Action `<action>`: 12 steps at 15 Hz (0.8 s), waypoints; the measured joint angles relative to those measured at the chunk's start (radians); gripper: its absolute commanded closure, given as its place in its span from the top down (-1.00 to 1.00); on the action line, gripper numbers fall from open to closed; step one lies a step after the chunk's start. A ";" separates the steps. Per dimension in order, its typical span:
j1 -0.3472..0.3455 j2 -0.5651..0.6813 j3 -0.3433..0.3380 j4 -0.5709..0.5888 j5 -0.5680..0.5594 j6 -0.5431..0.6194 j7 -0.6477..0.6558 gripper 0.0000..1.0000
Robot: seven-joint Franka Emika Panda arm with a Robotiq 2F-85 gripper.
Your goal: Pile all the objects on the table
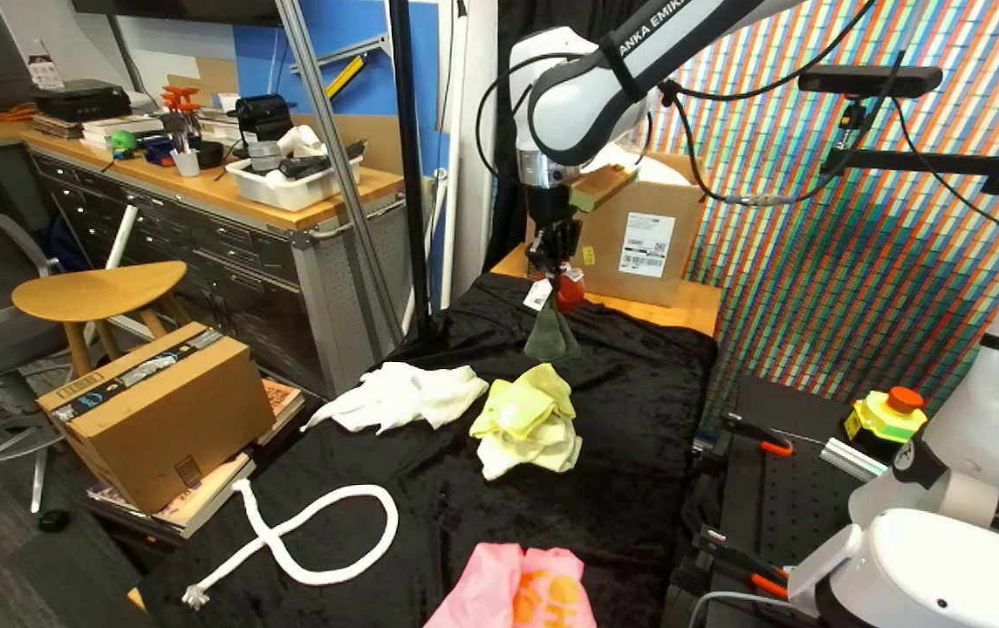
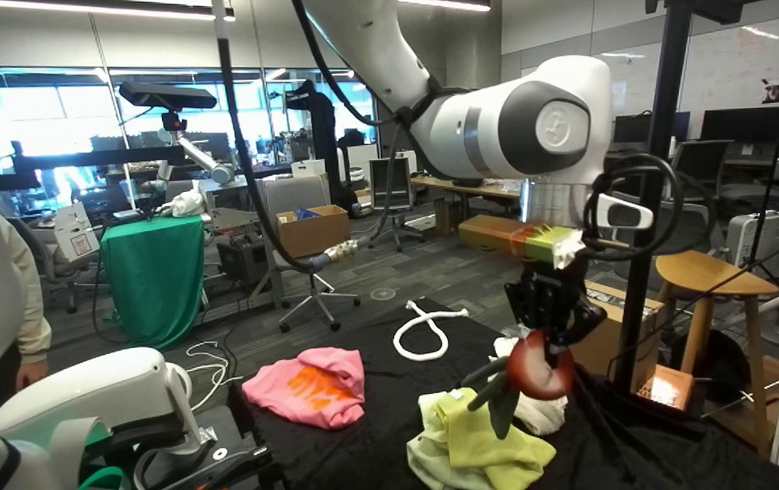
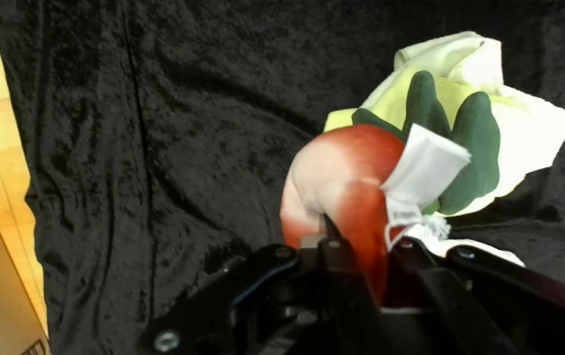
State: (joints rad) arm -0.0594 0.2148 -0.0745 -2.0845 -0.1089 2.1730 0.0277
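My gripper [image 3: 368, 246] is shut on the small red item [image 3: 368, 148], a plush with a pale patch, dark green leaves and a white tag. In an exterior view the red item [image 1: 571, 292] hangs above the far part of the black-covered table [image 1: 639, 436], leaves downward. The pale yellow-green cloth [image 1: 525, 406] lies bunched mid-table, over a paler fold or cloth. To one side spreads the white cloth [image 1: 412, 392], partly hidden behind the red item in an exterior view. The pink cloth with orange print [image 2: 314, 391] rests near the opposite end.
A white looped rope [image 1: 325, 577] lies on the table. A labelled cardboard box [image 1: 608, 244] stands at the far end; another brown box [image 1: 176, 419] sits beside the table. A black pole [image 1: 412, 218] rises at the edge. A white arm part [image 2: 96, 388] is across from it.
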 measured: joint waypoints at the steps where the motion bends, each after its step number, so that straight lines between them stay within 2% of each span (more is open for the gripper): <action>1: 0.014 -0.015 0.014 -0.003 -0.005 0.009 -0.002 -0.84; 7: 0.083 -0.012 0.084 0.001 -0.006 0.071 -0.008 -0.85; 12: 0.113 0.061 0.110 0.059 -0.006 0.112 -0.008 -0.85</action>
State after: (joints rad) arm 0.0538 0.2761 0.0353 -2.0253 -0.1145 2.2854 0.0198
